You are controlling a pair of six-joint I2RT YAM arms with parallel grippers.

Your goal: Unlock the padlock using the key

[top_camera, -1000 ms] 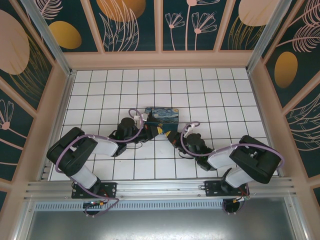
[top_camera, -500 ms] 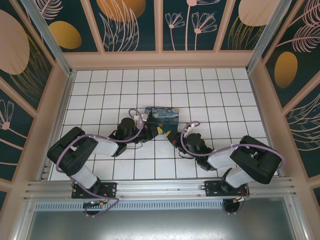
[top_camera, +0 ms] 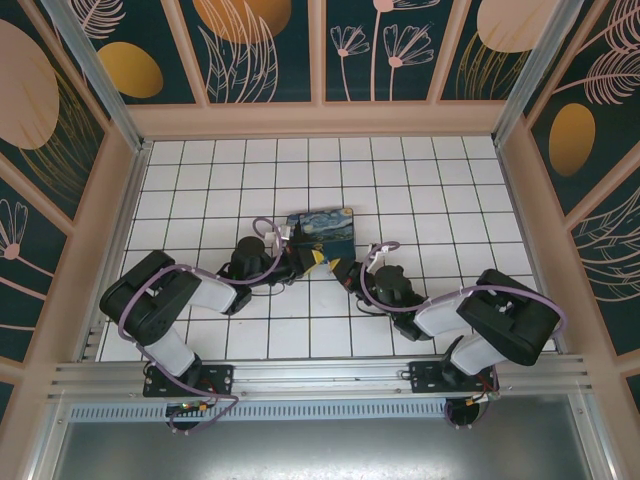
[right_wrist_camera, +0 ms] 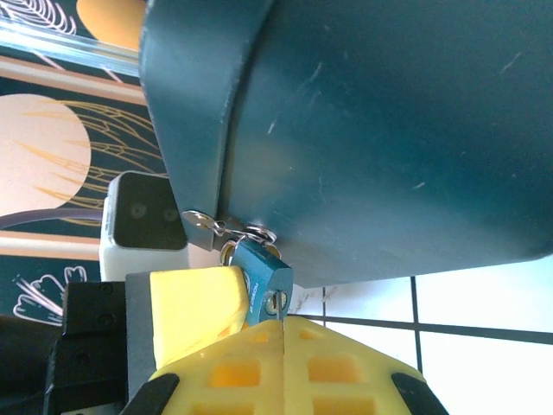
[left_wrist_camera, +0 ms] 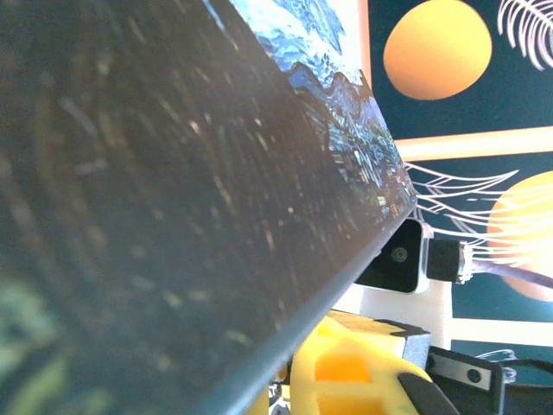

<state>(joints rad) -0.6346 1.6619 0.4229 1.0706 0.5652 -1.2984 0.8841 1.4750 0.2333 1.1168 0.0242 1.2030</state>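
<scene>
Right wrist view showed the small blue padlock (right_wrist_camera: 263, 287) hanging from a silvery hasp (right_wrist_camera: 203, 226) on the dark, scuffed box (right_wrist_camera: 389, 130). Its keyhole end met the right gripper (right_wrist_camera: 283, 328), yellow plastic fingers (right_wrist_camera: 337, 372) pressed together; whether they pinched the key stayed hidden. For the left gripper (top_camera: 310, 262), beside the padlock, I could not tell.

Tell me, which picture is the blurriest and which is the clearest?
Left wrist view: the box sits so close its dark side smears out of focus, while the wall behind looks crisp. Right wrist view: the padlock is sharp. Top external view: evenly lit, tiles crisp.
</scene>
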